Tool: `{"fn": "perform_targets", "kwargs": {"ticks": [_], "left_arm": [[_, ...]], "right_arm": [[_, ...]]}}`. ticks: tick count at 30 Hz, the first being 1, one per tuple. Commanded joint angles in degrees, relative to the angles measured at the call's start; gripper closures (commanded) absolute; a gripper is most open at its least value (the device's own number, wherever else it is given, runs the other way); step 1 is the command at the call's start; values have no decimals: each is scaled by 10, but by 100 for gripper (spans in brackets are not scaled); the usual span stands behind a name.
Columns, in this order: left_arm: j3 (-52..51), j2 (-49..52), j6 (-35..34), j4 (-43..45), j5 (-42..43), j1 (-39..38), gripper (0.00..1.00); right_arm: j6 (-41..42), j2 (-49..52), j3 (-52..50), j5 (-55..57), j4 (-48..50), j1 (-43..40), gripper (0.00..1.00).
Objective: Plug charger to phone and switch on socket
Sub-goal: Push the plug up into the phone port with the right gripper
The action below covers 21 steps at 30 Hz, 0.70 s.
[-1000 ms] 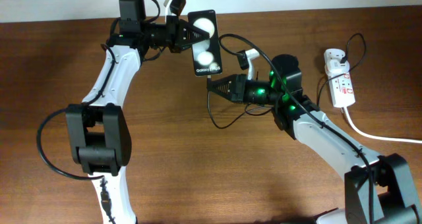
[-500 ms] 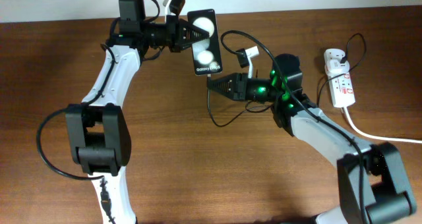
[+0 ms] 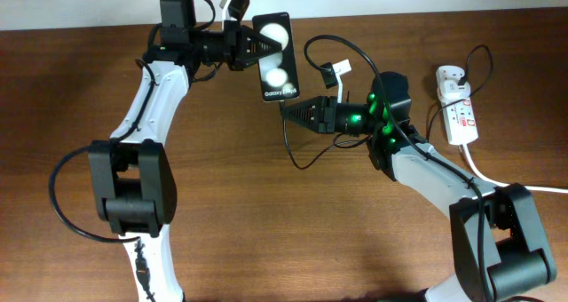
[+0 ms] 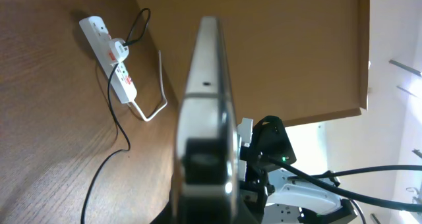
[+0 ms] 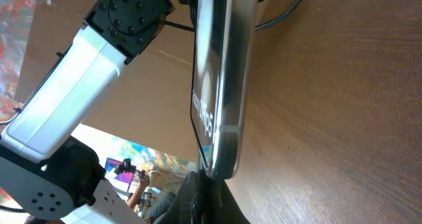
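Overhead shows your left jaws clamping the phone (image 3: 276, 58) and your right jaws pinching the charger (image 3: 286, 140) tip just below its port. Insertion looks next, so align it and push straight in.

Overhead looks down; both wrists closely face phone (image 4: 206, 99).

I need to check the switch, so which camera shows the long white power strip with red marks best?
The overhead view: the white power strip with red switch marks lies in full sight from above. The left wrist view shows it larger but at a slant; the right wrist view does not show it.
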Motion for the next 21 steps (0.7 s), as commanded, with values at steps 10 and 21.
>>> {"fn": "perform_targets", "kwargs": {"ticks": [10,21], "left_arm": [[6,-4,1,-3,39,-7,100],[4,-4,63,-4,13,27,100]], "right_arm": [[-1,2,5,22,12,-14,87],[-21,2,5,-4,-19,-13,54]]}}
